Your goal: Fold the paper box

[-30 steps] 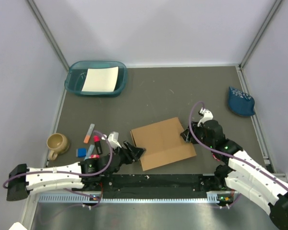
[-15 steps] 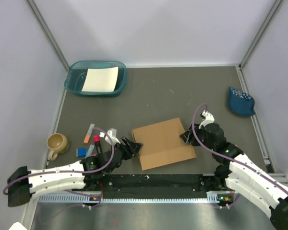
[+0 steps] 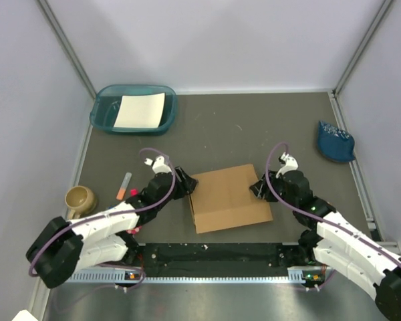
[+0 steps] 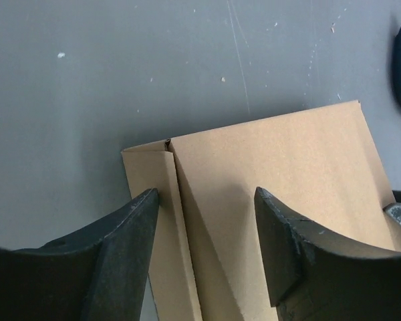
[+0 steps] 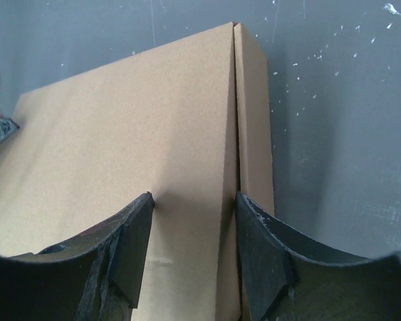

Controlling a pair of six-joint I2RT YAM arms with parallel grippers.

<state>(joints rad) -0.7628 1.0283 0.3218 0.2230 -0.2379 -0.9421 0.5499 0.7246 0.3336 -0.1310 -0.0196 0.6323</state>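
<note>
the paper box (image 3: 227, 197) lies flat on the dark table (image 3: 254, 127), between the 2 grippers. the left gripper (image 3: 186, 184) sits at the box's left edge with its fingers (image 4: 120, 247) spread - 1 at the outer edge, 1 over the top panel, the narrow folded side strip between them. the right gripper (image 3: 257, 189) sits at the box's right edge, fingers (image 5: 274, 267) also spread - both tips over the cardboard. a teal tray (image 3: 100, 110) stands well beyond the box's far-left corner.

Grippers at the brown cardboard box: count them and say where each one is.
2. The left gripper is at the left edge of the flat brown corrugated cardboard box; the right gripper is at its right edge, both open.
</note>
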